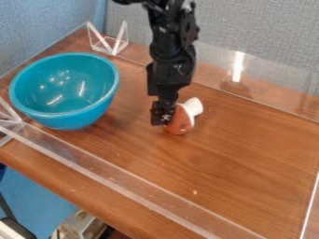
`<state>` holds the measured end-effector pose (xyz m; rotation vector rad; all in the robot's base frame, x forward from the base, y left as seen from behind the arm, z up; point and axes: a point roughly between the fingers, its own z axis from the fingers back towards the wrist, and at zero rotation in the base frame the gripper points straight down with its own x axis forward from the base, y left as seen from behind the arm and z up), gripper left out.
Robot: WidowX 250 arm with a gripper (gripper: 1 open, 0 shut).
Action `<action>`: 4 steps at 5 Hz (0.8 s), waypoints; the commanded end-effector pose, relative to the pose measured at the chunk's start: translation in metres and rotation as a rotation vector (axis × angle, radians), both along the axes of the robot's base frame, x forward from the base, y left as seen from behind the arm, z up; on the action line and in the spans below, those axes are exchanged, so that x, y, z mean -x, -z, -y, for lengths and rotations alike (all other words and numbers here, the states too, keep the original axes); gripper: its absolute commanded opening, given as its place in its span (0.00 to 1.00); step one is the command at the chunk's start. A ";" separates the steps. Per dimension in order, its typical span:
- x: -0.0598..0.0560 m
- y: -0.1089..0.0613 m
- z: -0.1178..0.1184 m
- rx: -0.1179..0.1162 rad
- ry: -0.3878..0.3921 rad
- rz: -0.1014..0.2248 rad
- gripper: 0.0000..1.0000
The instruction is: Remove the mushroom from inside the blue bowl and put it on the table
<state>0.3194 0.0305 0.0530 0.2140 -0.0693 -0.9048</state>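
Low clear acrylic walls [88, 154] fence the brown table [237, 154] on all sides; one runs along the lower left of the frame, another across the upper right. The whole right and lower half of the wood lies bare, giving plenty of room there. The blue bowl [65, 90] sits at the left, close to the near wall, with only light glints showing inside.

The black arm comes down from the top centre, and the gripper [162, 114] points steeply down near the middle of the table. Its jaws stand wide apart and grip nothing.

The mushroom [184, 117] lies on its side on the wood, outside the bowl, just to the right of the fingertips. Whether it touches them I cannot tell. Its reddish-brown cap faces the lower part of the frame, cream stem toward the upper right
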 end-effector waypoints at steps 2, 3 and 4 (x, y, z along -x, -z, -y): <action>-0.004 -0.005 -0.007 -0.001 0.028 0.042 1.00; -0.008 -0.012 -0.009 -0.002 0.094 0.041 1.00; -0.017 -0.011 -0.008 0.002 0.114 0.040 1.00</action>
